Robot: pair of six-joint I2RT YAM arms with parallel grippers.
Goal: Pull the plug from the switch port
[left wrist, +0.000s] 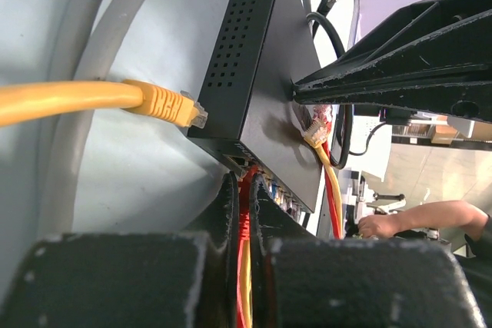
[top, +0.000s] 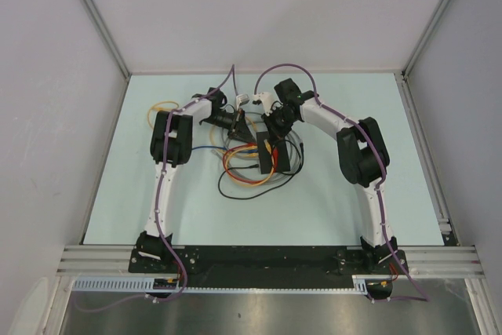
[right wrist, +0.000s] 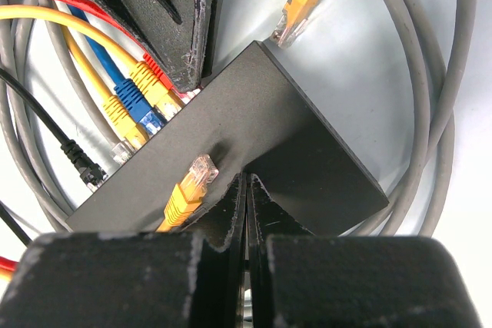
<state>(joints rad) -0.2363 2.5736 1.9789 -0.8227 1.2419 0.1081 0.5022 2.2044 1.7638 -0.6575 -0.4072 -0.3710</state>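
White walls close in a pale blue-green table, and both arms reach from its near edge to a tangle of cables around the middle. The switch lies flat there, a black box just near of the two wrists, with a row of vent holes along one side in the left wrist view.

The left gripper comes in from the left. Its fingers are pressed together on the red cable, right where that cable meets the sockets along the switch's edge. In the right wrist view the same fingertips sit on the red plug, with yellow, blue and more yellow plugs seated in a row just beside it. A black plug sits at the end of that row.

The right gripper comes in from the right. Its fingers are fully closed with nothing between them, and their tips touch the flat top of the switch.

One yellow plug lies loose on top of the switch, just beside the right fingertips. Another loose yellow plug rests on the table with its tip near the vented side. Grey cable loops around the switch on the table.
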